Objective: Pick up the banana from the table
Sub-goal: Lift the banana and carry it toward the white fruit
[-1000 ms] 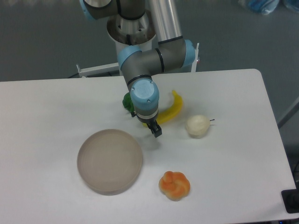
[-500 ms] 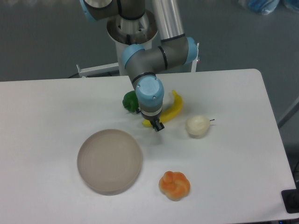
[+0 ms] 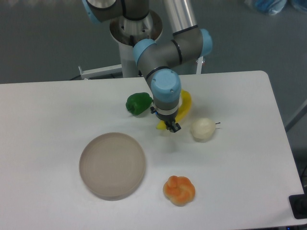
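**Yellow banana half hidden under the arm's wrist**

Yellow and glossy, the long curved toy banana [image 3: 185, 103] is held by the gripper over the large matte white table [image 3: 240, 158], right of centre and toward the far side. Most of its length is covered by the arm's blue-capped grey wrist [image 3: 166, 88]; only its right-hand curve and a small tip near the tool show. The small dark two-finger gripper [image 3: 172, 127] points down at the banana's near end, just over the tabletop. Its fingers are closed on the banana.

A dark green toy pepper [image 3: 138, 103] sits just left of the wrist. A pale cream pear-like fruit [image 3: 202, 129] with a thin stem lies just right of the gripper. Nearer and to the left rests a round, shallow beige plate [image 3: 112, 165], and an orange knotted bun [image 3: 179, 189] lies near the front edge, right of the plate.
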`<state>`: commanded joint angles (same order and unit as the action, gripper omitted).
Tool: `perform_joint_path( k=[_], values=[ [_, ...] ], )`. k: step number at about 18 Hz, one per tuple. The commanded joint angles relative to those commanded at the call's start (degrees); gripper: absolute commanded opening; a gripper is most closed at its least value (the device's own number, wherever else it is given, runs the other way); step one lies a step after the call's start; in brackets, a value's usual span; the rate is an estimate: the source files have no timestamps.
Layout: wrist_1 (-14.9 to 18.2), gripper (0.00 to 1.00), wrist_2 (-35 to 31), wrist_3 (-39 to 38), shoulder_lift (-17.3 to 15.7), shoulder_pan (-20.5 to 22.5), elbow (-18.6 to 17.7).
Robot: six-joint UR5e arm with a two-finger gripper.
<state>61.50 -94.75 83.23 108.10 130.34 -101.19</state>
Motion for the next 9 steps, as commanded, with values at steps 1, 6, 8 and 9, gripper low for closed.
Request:
perform_joint_path(
  k=[1,6,8,9],
  values=[
    [2.46,0.19,1.22,-0.35,0.00,0.17,2.64],
    [10.48,0.19,3.08,-0.88,3.77,1.66,16.18],
    [10.66,0.18,2.99,-0.88,5.97,3.07,19.52],
    [10.66,0.17,3.08,-0.88,6.85,4.12,20.76]
  ],
)
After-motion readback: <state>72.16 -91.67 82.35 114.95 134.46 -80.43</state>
